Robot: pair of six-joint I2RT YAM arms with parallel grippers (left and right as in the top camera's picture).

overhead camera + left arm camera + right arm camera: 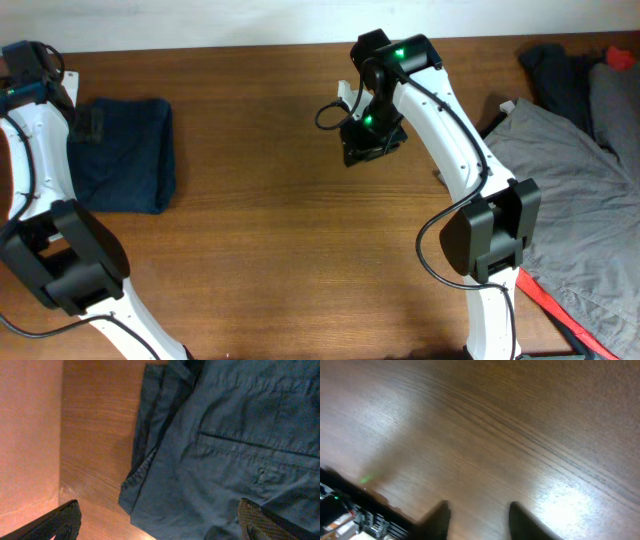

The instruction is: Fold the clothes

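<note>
A folded dark blue garment (pixel 125 155) lies at the far left of the wooden table (pixel 280 230). In the left wrist view it fills the right of the frame (pixel 230 445), a pocket seam showing. My left gripper (pixel 160 525) is open and empty well above its edge; in the overhead view it sits by the garment's top left corner (pixel 88 122). My right gripper (pixel 372 145) hovers over bare wood at the table's upper middle. Its fingers (pixel 479 515) are apart with nothing between them. A heap of unfolded grey clothes (pixel 565 160) lies at the right.
Dark clothes (pixel 560 70) and a red item (pixel 622 58) lie at the top right corner. A red strip (pixel 555 315) sticks out under the grey heap at the lower right. A pale wall runs along the table's far edge.
</note>
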